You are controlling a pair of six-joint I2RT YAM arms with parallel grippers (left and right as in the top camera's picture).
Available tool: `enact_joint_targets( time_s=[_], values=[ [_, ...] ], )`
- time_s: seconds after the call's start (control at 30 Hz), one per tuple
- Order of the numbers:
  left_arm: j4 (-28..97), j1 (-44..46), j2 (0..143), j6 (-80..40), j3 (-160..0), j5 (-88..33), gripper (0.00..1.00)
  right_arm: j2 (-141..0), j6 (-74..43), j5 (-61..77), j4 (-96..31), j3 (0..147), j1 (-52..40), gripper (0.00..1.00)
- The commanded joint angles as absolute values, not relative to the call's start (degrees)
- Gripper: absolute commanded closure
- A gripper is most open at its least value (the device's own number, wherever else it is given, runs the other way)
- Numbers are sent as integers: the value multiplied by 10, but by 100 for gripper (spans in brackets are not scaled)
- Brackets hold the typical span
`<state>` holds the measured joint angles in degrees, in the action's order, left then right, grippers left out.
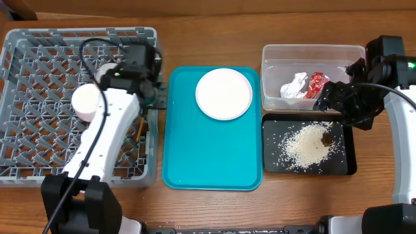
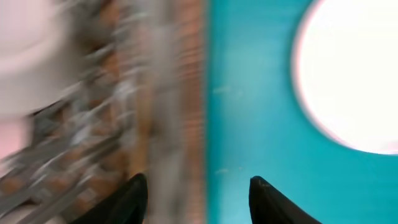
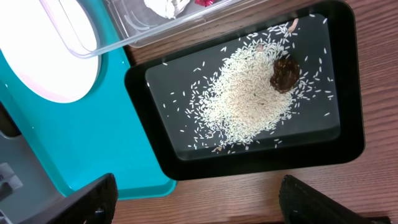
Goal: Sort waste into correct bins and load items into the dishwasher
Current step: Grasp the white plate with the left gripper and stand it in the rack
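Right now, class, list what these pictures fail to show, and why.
Left wrist view: motion blur smears the dish rack; its pegs are unreadable.
Overhead: the left arm covers the rack's right side.
Right wrist view: the top edge cuts off the clear tub, hiding most of its contents.

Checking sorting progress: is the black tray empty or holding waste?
Not empty. The black tray holds a spread pile of white rice grains with a brown food scrap at its edge.
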<state>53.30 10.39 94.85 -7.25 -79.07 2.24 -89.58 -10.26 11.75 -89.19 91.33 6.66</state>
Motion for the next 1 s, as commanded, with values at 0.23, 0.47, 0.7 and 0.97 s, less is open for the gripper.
enact_joint_targets(
  time_s=[0.23, 0.47, 0.7, 0.97],
  values=[
    [409, 308, 1033, 43, -807, -54, 25, -891, -100, 116, -890, 927, 65, 15],
    [394, 337, 1130, 47, -807, -54, 25, -891, -100, 116, -891, 927, 65, 15],
    [449, 338, 1164, 47, -808, -54, 59, -891, -100, 116, -890, 927, 65, 15],
    [513, 338, 1163, 25, -881, -56, 96, -891, -100, 116, -891, 927, 65, 15]
  ],
)
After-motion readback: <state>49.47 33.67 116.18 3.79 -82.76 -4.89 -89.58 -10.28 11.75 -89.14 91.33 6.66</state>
